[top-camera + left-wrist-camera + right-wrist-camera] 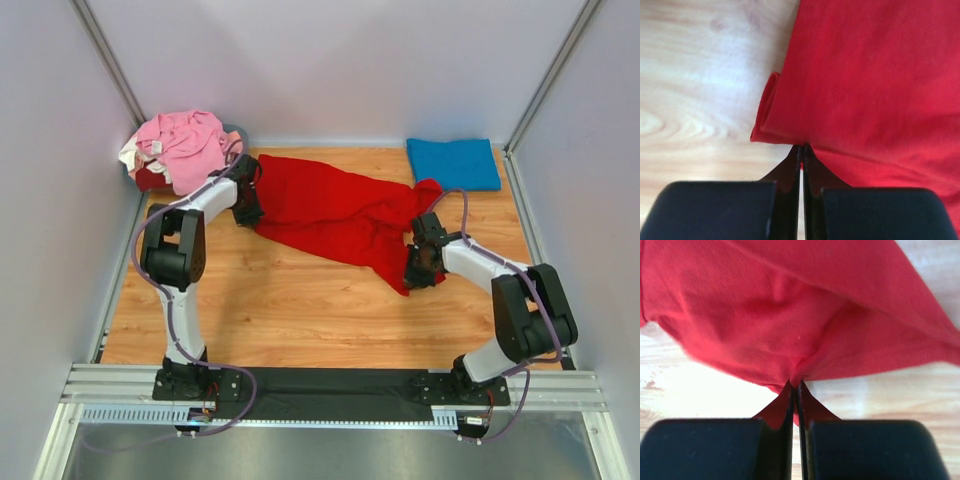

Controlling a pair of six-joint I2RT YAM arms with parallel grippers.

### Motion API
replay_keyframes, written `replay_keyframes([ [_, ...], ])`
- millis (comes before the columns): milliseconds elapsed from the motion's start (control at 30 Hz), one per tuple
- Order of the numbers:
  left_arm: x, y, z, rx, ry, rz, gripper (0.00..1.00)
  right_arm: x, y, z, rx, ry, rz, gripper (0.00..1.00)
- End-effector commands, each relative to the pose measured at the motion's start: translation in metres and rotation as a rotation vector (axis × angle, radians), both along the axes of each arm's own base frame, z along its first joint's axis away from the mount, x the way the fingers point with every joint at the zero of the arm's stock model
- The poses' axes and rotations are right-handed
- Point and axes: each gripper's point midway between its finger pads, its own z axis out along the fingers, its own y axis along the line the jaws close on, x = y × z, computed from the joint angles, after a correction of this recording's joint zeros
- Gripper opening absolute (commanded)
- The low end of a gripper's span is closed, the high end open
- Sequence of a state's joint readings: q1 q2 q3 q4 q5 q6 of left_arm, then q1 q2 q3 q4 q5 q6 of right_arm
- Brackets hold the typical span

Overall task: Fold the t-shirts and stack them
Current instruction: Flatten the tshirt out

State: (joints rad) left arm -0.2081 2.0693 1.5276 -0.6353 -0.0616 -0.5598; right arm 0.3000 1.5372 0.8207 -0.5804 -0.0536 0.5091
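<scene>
Pinching opposite ends of the bright red soft cloth t-shirt (330, 210) tightly between nearly-touching fingers of left gripper (801, 148) and right gripper (794, 385).

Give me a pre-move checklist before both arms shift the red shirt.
1. Left pincer shut on red t-shirt edge: ok.
2. Right pincer shut on it: ok.
3. Red t-shirt lying flat: not ok, bunched by the right pincer.
4. Clear of folded blue t-shirt: cannot tell, red cloth reaches its corner.
5. Pink t-shirt heap out of the way: ok, back left corner.
</scene>
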Motion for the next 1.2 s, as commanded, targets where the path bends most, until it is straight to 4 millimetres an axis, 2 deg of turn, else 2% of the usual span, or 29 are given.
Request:
replay_keyframes([
  [0,-0.008,0.004,0.065,0.082,-0.101,-0.038,0.00,0.002,-0.004,0.026,-0.024,-0.050,0.000,0.00],
  [33,-0.008,0.003,0.094,0.081,-0.158,-0.042,0.00,0.004,-0.006,0.036,-0.031,-0.071,-0.004,0.00],
  [67,-0.018,0.005,0.106,0.096,-0.147,-0.058,0.00,0.011,-0.004,0.053,-0.018,-0.111,-0.005,0.01],
  [100,-0.019,0.002,0.134,0.088,-0.196,-0.073,0.00,0.009,-0.011,0.070,-0.042,-0.142,-0.015,0.00],
  [133,-0.022,0.001,0.146,0.089,-0.204,-0.089,0.00,0.011,-0.016,0.082,-0.061,-0.172,-0.025,0.00],
  [167,-0.036,0.003,0.152,0.101,-0.161,-0.118,0.00,0.015,-0.017,0.100,-0.063,-0.215,-0.031,0.00],
  [200,-0.042,0.004,0.165,0.105,-0.166,-0.125,0.00,0.009,-0.022,0.116,-0.068,-0.240,-0.037,0.00],
  [233,-0.044,0.003,0.180,0.111,-0.188,-0.137,0.00,0.008,-0.026,0.127,-0.079,-0.265,-0.045,0.00],
  [333,-0.063,0.006,0.200,0.121,-0.181,-0.186,0.00,0.000,-0.033,0.157,-0.079,-0.332,-0.059,0.00],
  [400,-0.074,0.011,0.202,0.143,-0.146,-0.222,0.00,-0.002,-0.038,0.165,-0.090,-0.356,-0.071,0.00],
  [467,-0.071,0.014,0.199,0.173,-0.137,-0.259,0.00,0.002,-0.043,0.166,-0.100,-0.366,-0.091,0.00],
  [500,-0.068,0.015,0.192,0.181,-0.120,-0.271,0.00,0.005,-0.044,0.164,-0.095,-0.363,-0.096,0.00],
  [533,-0.058,0.015,0.171,0.188,-0.063,-0.288,0.04,0.009,-0.044,0.164,-0.088,-0.358,-0.102,0.00],
  [567,-0.061,0.016,0.156,0.168,0.016,-0.312,0.09,0.014,-0.044,0.157,-0.092,-0.331,-0.104,0.00],
  [600,-0.059,0.014,0.126,0.166,0.127,-0.325,0.19,0.016,-0.045,0.154,-0.095,-0.319,-0.102,0.01],
  [633,-0.056,0.014,0.126,0.169,0.146,-0.324,0.44,0.020,-0.044,0.154,-0.095,-0.314,-0.103,0.01],
  [667,-0.057,0.013,0.122,0.173,0.149,-0.325,0.57,0.023,-0.045,0.149,-0.104,-0.294,-0.105,0.00],
  [700,-0.070,0.011,0.121,0.174,0.134,-0.329,0.68,0.026,-0.046,0.148,-0.107,-0.292,-0.104,0.00],
  [733,-0.071,0.010,0.124,0.169,0.088,-0.319,0.99,0.028,-0.046,0.148,-0.109,-0.292,-0.103,0.00],
  [767,-0.063,0.007,0.131,0.155,0.007,-0.285,1.00,0.029,-0.045,0.146,-0.110,-0.285,-0.100,0.00],
  [800,-0.073,0.011,0.136,0.155,-0.018,-0.268,1.00,0.031,-0.046,0.145,-0.113,-0.285,-0.101,0.00],
  [900,-0.084,0.022,0.142,0.189,-0.024,-0.235,0.99,0.037,-0.043,0.143,-0.107,-0.276,-0.093,0.00],
  [967,-0.093,0.028,0.141,0.210,-0.013,-0.222,0.94,0.039,-0.041,0.140,-0.100,-0.269,-0.081,0.00],
  [1000,-0.103,0.031,0.137,0.213,-0.004,-0.215,0.91,0.040,-0.040,0.137,-0.098,-0.263,-0.080,0.01],
  [1067,-0.112,0.029,0.132,0.181,-0.023,-0.194,0.88,0.040,-0.038,0.134,-0.089,-0.256,-0.074,0.01],
  [1100,-0.128,0.030,0.124,0.167,-0.009,-0.189,0.87,0.039,-0.037,0.131,-0.088,-0.249,-0.072,0.01],
  [1167,-0.139,0.019,0.114,0.096,-0.026,-0.176,0.84,0.037,-0.036,0.128,-0.082,-0.245,-0.068,0.00],
])
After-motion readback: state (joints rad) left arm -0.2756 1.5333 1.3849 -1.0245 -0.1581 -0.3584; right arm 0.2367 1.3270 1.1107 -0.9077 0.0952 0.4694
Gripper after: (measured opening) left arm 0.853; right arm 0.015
